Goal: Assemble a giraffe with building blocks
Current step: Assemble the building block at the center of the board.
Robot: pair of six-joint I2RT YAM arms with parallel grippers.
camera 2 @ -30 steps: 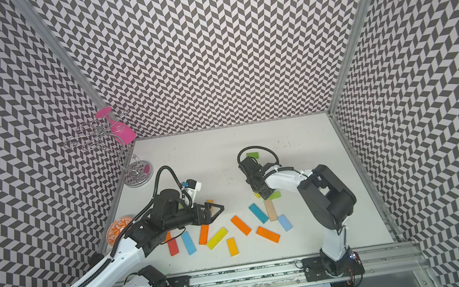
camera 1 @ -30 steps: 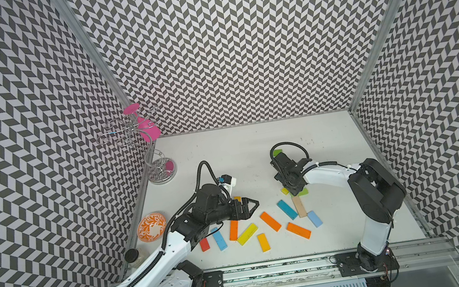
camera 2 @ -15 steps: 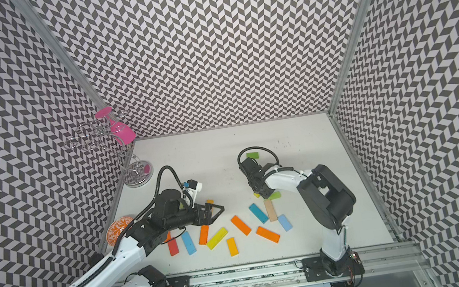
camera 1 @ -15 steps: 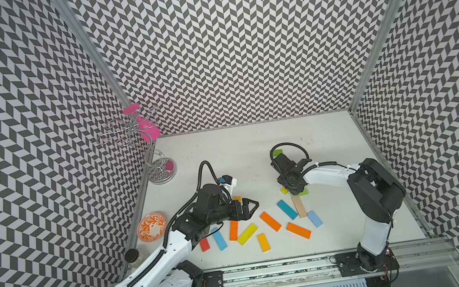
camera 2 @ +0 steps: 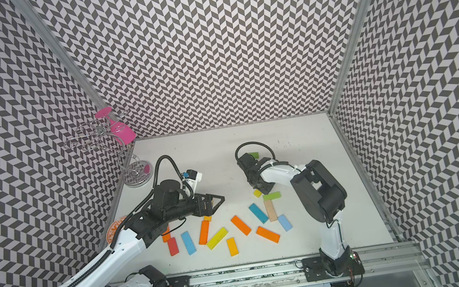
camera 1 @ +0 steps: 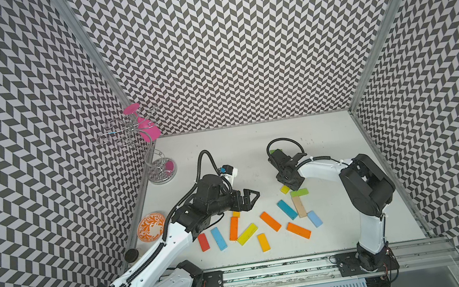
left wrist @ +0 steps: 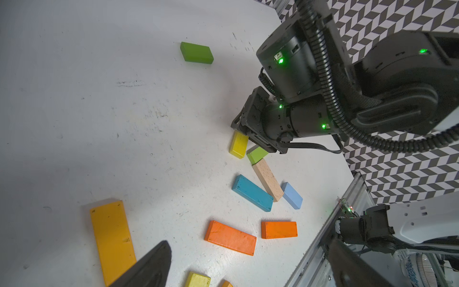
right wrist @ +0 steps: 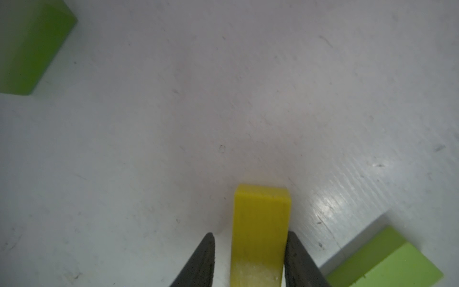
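Observation:
Several building blocks point(camera 1: 270, 221) in orange, yellow, blue, red, green and tan lie flat and scattered near the table's front. My right gripper point(right wrist: 249, 236) is down at the table with a small yellow block point(right wrist: 260, 218) between its jaws. One finger touches the block and a narrow gap still shows at the other. That yellow block point(camera 1: 284, 189) lies beside a green block point(camera 1: 299, 192) and a tan block point(camera 1: 298, 206). My left gripper point(camera 1: 252, 197) hovers wide open and empty above the orange blocks point(left wrist: 229, 237). Another green block point(left wrist: 196, 52) lies apart, farther back.
An orange-patterned bowl point(camera 1: 152, 230) sits at the left wall. A wire stand point(camera 1: 162, 172) holding a pink glass stands at the back left. A small black round object point(camera 1: 130, 255) lies near the left front. The metal rail point(camera 1: 271, 275) runs along the front edge.
My right gripper's jaws have narrowed around the small yellow block. The left arm has stayed almost still, its jaws wide.

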